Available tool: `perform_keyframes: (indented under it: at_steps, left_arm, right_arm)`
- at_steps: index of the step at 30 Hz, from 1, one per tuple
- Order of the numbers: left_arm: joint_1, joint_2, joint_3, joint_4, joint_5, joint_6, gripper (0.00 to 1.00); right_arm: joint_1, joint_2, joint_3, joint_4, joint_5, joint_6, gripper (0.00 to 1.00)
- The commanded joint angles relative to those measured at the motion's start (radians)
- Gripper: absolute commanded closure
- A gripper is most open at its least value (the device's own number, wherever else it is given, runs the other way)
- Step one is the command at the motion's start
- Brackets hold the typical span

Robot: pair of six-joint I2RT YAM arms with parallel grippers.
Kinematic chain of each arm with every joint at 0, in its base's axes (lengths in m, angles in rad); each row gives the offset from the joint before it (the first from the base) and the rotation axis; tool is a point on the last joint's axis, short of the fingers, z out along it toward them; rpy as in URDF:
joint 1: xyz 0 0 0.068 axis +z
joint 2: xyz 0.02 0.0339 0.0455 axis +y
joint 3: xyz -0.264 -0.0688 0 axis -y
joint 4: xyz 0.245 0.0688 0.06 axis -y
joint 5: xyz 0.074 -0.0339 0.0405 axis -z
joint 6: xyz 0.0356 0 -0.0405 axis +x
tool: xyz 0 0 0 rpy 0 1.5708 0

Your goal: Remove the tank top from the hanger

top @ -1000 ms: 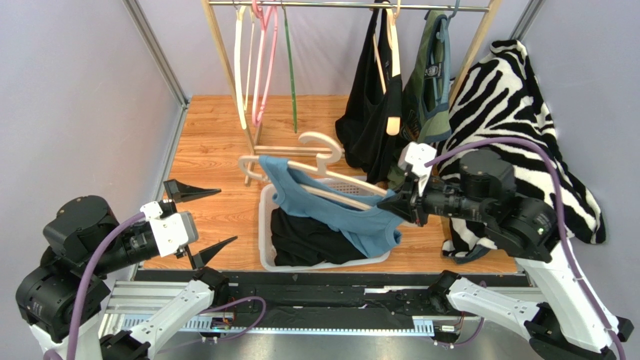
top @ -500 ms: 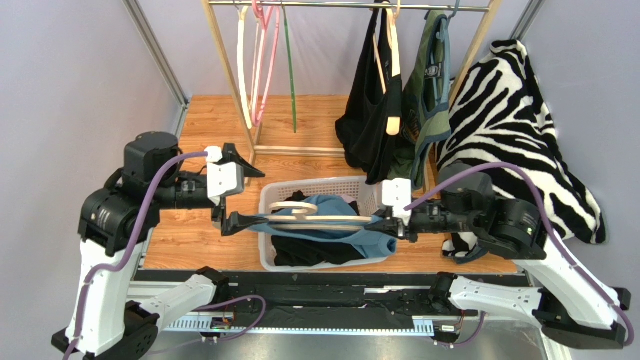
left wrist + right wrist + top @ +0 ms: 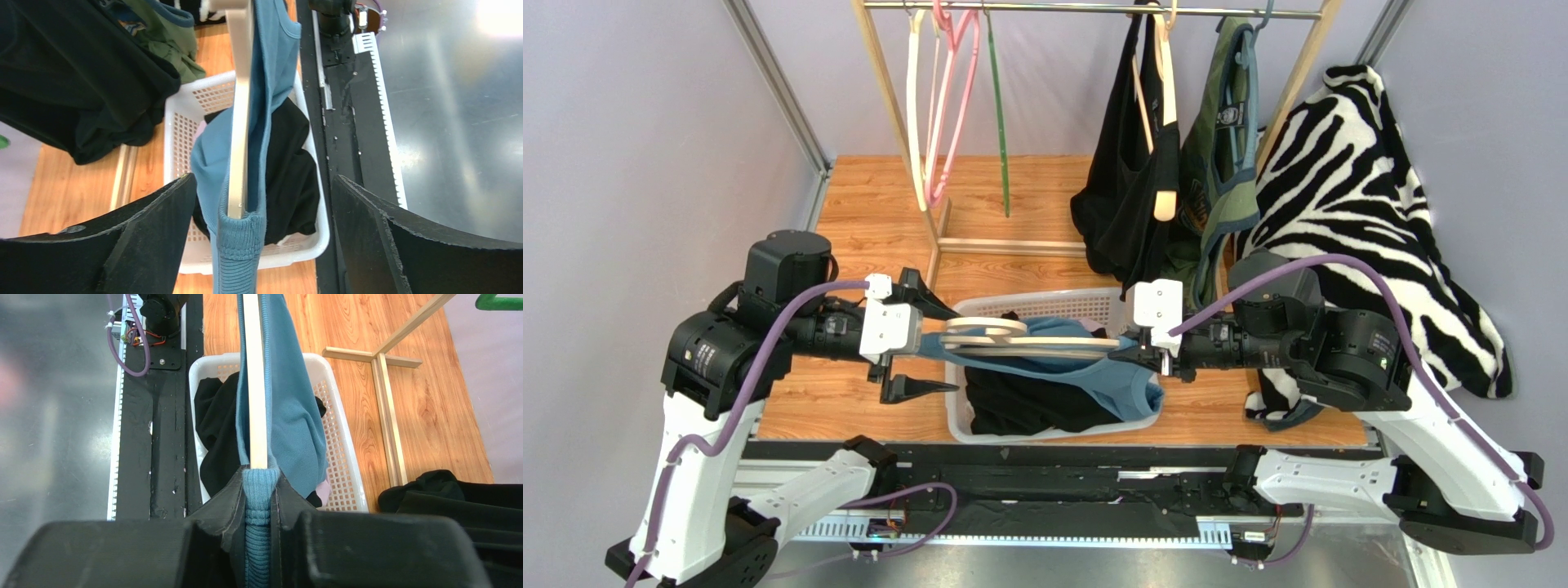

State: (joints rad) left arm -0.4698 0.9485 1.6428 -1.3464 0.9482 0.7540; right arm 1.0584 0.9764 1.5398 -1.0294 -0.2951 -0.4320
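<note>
A: Where's the tank top (image 3: 1120, 390)?

B: Strung on the pale hanger (image 3: 1001, 331), held level over the white basket (image 3: 955, 423). The right gripper (image 3: 1145, 349) is clamped on one ribbed strap end at the hanger's tip. The left gripper (image 3: 922, 341) is spread wide, a finger either side of the other end, touching nothing.

A: How will it handle?

B: Light, soft, stretchy knit, I'd say, and limp once free. The hanger looks stiff. I'd pinch the ribbed strap hem between the left fingers and peel it off the tip.

A: Any labels?

B: None I can read
</note>
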Motion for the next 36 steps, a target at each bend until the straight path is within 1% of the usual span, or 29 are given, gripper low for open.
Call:
perform_keyframes:
  at_steps: [1,6,9,10,12,15,16,18,19,20,22,23,24,25,27,28,30,31,32,33,34,36]
  left_arm:
    - [-0.004,0.001,-0.026,-0.059,0.047,-0.004,0.15]
    - [-0.020,0.041,-0.011,0.012,0.075,-0.062,0.24]
    - [-0.029,0.053,-0.014,0.029,0.080,-0.079,0.31]
    - [-0.030,0.055,-0.018,0.032,0.083,-0.082,0.35]
    - [-0.035,0.058,-0.035,0.043,0.081,-0.091,0.39]
    - [-0.038,0.058,-0.041,0.052,0.066,-0.100,0.51]
    - [-0.038,0.059,-0.040,0.058,0.063,-0.107,0.65]
    - [-0.038,0.050,-0.032,0.076,0.047,-0.123,0.76]
    - [-0.038,0.047,-0.029,0.082,0.043,-0.133,0.87]
    - [-0.038,0.042,-0.026,0.099,0.026,-0.140,0.91]
    - [-0.038,0.029,-0.021,0.121,0.008,-0.172,0.95]
    - [-0.038,0.023,-0.020,0.145,-0.018,-0.188,0.95]
    - [-0.038,0.013,-0.021,0.157,-0.031,-0.215,0.95]
    - [-0.038,0.010,-0.021,0.167,-0.043,-0.223,0.98]
    - [-0.036,-0.005,-0.031,0.208,-0.104,-0.267,1.00]
    - [-0.036,-0.008,-0.032,0.229,-0.129,-0.281,1.00]
    - [-0.032,-0.022,-0.044,0.248,-0.190,-0.318,1.00]
    - [-0.029,-0.025,-0.049,0.256,-0.209,-0.323,1.00]
    - [-0.026,-0.036,-0.054,0.256,-0.210,-0.327,1.00]
    - [-0.023,-0.039,-0.055,0.257,-0.209,-0.331,1.00]
    - [-0.021,-0.043,-0.058,0.257,-0.204,-0.332,1.00]
    - [-0.012,-0.053,-0.061,0.259,-0.200,-0.340,1.00]
  right_arm:
    - [0.008,0.013,0.042,0.086,-0.022,-0.001,1.00]
    - [0.008,0.030,0.045,0.107,-0.039,0.018,1.00]
    - [0.008,0.044,0.049,0.123,-0.052,0.025,1.00]
    - [0.008,0.047,0.052,0.127,-0.053,0.027,1.00]
    - [0.009,0.059,0.060,0.135,-0.058,0.032,1.00]
    - [0.009,0.073,0.071,0.141,-0.064,0.039,1.00]
    - [0.009,0.074,0.071,0.143,-0.064,0.039,1.00]
    - [0.011,0.074,0.065,0.150,-0.065,0.045,1.00]
    - [0.011,0.074,0.059,0.153,-0.062,0.053,1.00]
    - [0.009,0.073,0.045,0.164,-0.053,0.056,1.00]
    - [0.011,0.064,0.025,0.180,-0.035,0.064,0.99]
    - [0.011,0.059,0.001,0.202,-0.007,0.076,0.88]
    - [0.009,0.054,-0.010,0.215,0.007,0.082,0.82]
    - [0.011,0.038,-0.023,0.242,0.023,0.085,0.76]
    - [0.008,0.022,-0.055,0.278,0.094,0.107,0.61]
    - [0.011,0.002,-0.061,0.308,0.123,0.110,0.48]
    - [0.009,-0.014,-0.066,0.334,0.215,0.125,0.40]
    - [0.009,-0.033,-0.066,0.359,0.268,0.127,0.27]
    - [0.009,-0.045,-0.067,0.373,0.289,0.134,0.22]
    - [0.009,-0.057,-0.073,0.387,0.293,0.141,0.21]
    - [0.009,-0.071,-0.081,0.408,0.350,0.147,0.21]
    - [0.011,-0.122,-0.119,0.437,0.381,0.182,0.21]
